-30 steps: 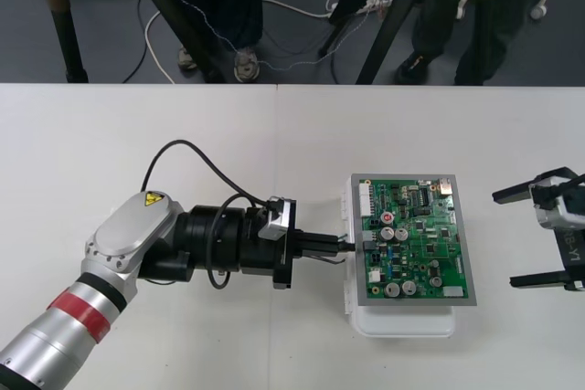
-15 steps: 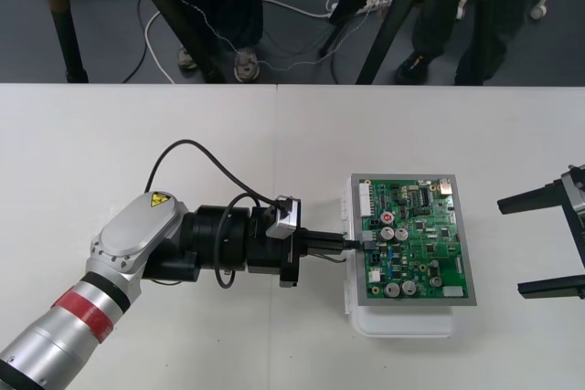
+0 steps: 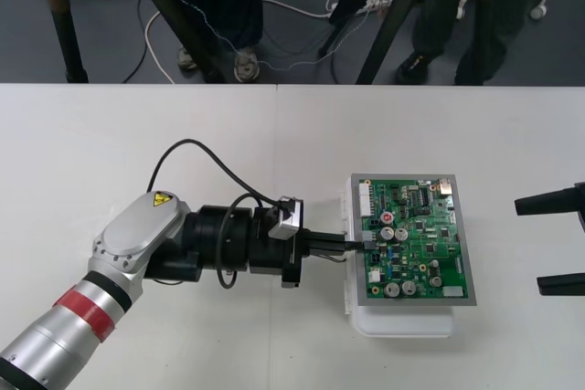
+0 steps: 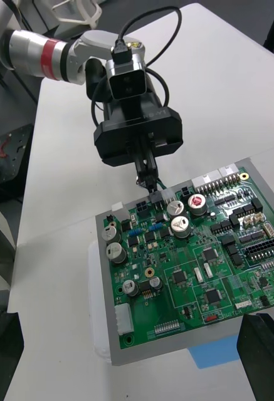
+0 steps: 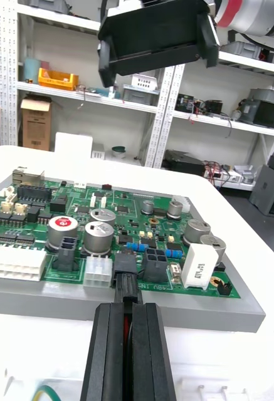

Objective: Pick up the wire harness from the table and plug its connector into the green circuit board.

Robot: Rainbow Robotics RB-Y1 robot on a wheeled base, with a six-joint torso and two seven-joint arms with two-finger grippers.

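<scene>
**Plug at the board's left edge**

I am clamping my left gripper (image 3: 347,245) on the black plug (image 5: 125,279) of the wire harness (image 5: 131,322), holding it at the left edge of the green circuit board (image 3: 411,239). I cannot tell whether it is seated. My right gripper (image 3: 535,244) is hanging spread wide, right of the board.

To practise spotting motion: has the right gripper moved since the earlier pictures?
Yes: the right gripper has turned, staying nearly in the same place.
</scene>
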